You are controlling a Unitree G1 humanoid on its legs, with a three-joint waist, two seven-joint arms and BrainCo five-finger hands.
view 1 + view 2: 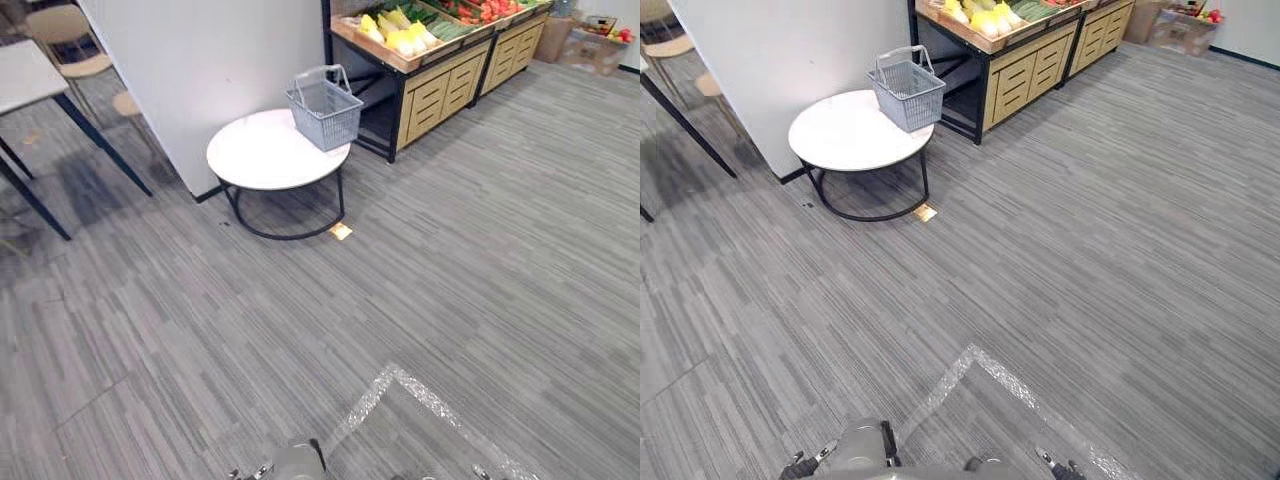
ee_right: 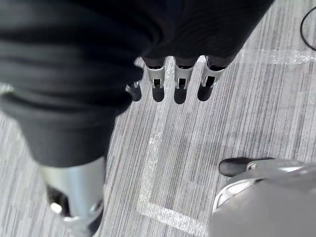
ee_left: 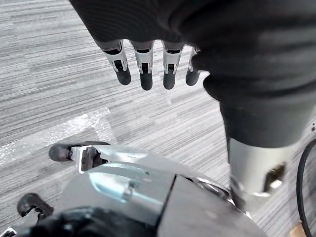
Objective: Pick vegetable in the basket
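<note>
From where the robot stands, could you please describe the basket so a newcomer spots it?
Beside the pale wall stands a round white table with black legs. At its edge nearest the wooden produce stand sits the basket, the only grey mesh container, handles raised.

From the head, two cameras set side by side looked steeply down across the grey floor [image 1: 480,260] to the distant round counter [image 1: 265,150], basket [image 1: 325,108] and produce stand [image 1: 440,85]. Each wrist camera stared downward, close past the left hand [image 3: 145,61] or right hand [image 2: 180,79], sharing the floor's tape mark [image 1: 400,390] with the head views.
</note>
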